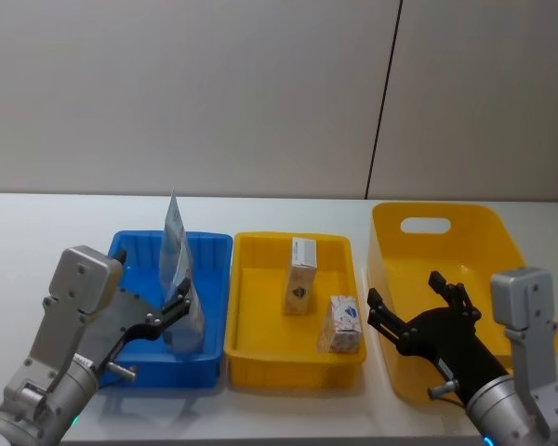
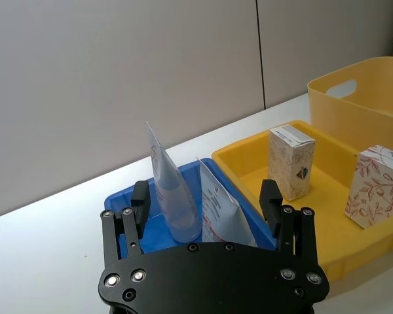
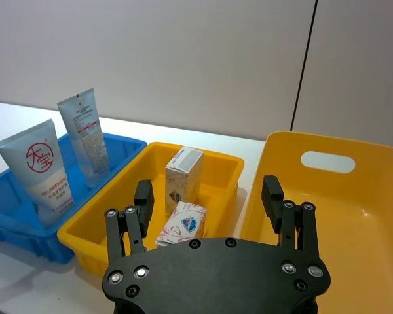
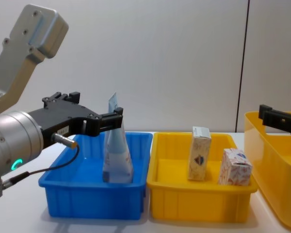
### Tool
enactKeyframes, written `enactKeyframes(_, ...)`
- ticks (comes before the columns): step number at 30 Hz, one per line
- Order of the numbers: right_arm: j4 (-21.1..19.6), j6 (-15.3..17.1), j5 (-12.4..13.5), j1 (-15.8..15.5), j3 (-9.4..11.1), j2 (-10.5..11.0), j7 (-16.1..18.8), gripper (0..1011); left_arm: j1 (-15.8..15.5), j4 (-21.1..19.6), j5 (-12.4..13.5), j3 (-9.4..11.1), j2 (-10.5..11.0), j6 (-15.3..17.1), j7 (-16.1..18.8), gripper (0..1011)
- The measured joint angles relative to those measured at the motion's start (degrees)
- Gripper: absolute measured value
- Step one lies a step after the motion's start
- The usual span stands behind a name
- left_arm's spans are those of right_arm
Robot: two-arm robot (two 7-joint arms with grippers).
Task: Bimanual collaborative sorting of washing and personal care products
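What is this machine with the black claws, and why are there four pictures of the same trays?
It is a robot with two arms. Each arm ends in a black hand with two fingers. Four cameras took these pictures at the same moment: one on its head, one on its chest and one on each wrist, so the wrist pictures look out over the hands.

On the white table stand a blue tray, a yellow tray and a big yellow bin. In the blue tray stand a tube with a red logo and a plain tube. In the yellow tray stand a tall carton and a short carton.

The left hand is open, close to the tubes. The right hand is open, above the big yellow bin. Neither hand holds anything.
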Motion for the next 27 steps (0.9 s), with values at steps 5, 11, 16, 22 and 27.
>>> enactKeyframes(5,0.0,0.0,0.0,0.0,0.0,0.0,0.0,1003,0.0,0.0,0.0,0.0,0.0,0.0,0.0,1001)
enactKeyframes(11,0.0,0.0,0.0,0.0,0.0,0.0,0.0,1004,0.0,0.0,0.0,0.0,0.0,0.0,0.0,1001)
enactKeyframes(16,0.0,0.0,0.0,0.0,0.0,0.0,0.0,1003,0.0,0.0,0.0,0.0,0.0,0.0,0.0,1001)
enactKeyframes(22,0.0,0.0,0.0,0.0,0.0,0.0,0.0,1003,0.0,0.0,0.0,0.0,0.0,0.0,0.0,1001)
enactKeyframes(27,0.0,0.0,0.0,0.0,0.0,0.0,0.0,1004,0.0,0.0,0.0,0.0,0.0,0.0,0.0,1001)
